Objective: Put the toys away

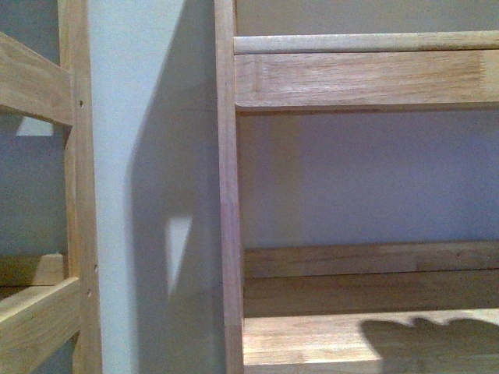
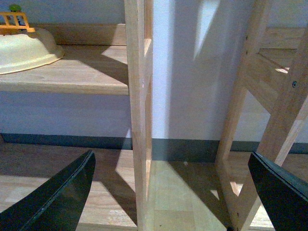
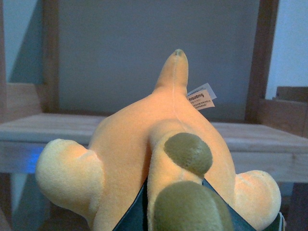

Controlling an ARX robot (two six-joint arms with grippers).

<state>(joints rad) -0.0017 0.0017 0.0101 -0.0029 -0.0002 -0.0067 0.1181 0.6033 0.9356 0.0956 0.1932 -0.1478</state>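
Observation:
The plush toy (image 3: 144, 144) fills the right wrist view: yellow-orange, with stubby limbs, olive-brown patches and a small white label. My right gripper (image 3: 175, 219) is shut on it, and the dark fingers (image 3: 132, 216) show under the plush. It hangs in front of a wooden shelf board (image 3: 43, 127). In the front view no arm shows; only a dark shadow (image 1: 429, 335) lies on the lower shelf (image 1: 312, 339). My left gripper (image 2: 173, 192) is open and empty, its black fingers (image 2: 57, 197) wide apart above the wooden floor, facing a shelf upright (image 2: 139, 110).
A cream bowl-shaped thing (image 2: 24, 50) with a yellow toy part behind it sits on a low shelf (image 2: 82, 72) in the left wrist view. Two wooden shelf units stand against a pale wall (image 1: 148, 156), with a gap between their uprights (image 1: 228, 195).

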